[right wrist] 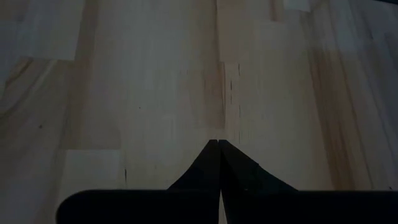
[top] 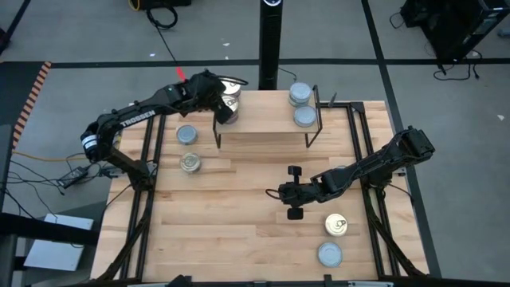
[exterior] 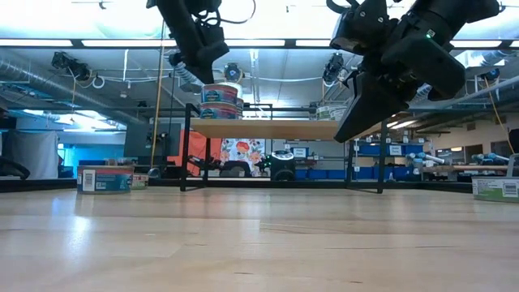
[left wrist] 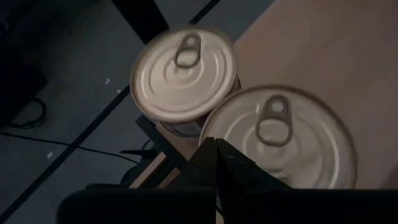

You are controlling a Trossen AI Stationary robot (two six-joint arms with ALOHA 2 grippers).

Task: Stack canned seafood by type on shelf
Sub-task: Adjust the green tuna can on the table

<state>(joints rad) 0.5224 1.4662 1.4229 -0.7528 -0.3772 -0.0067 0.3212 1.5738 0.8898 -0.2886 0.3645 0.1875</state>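
Note:
The shelf (top: 267, 121) stands at the table's far edge. Gold pull-tab tins (top: 230, 102) sit on its left end; two tops (left wrist: 183, 71) (left wrist: 280, 137) show in the left wrist view, and the low view shows tins (exterior: 220, 100) two high there. Blue-grey tins (top: 303, 106) sit on its right end. My left gripper (top: 218, 89) hovers shut just above the gold tins (left wrist: 216, 146). My right gripper (top: 284, 194) hangs shut over the bare table middle (right wrist: 219, 146).
Loose tins lie on the table: a blue-grey one (top: 186, 134) and a gold one (top: 190, 163) at the left, a gold one (top: 335, 226) and a blue-grey one (top: 330, 254) at the near right. The shelf's middle is bare.

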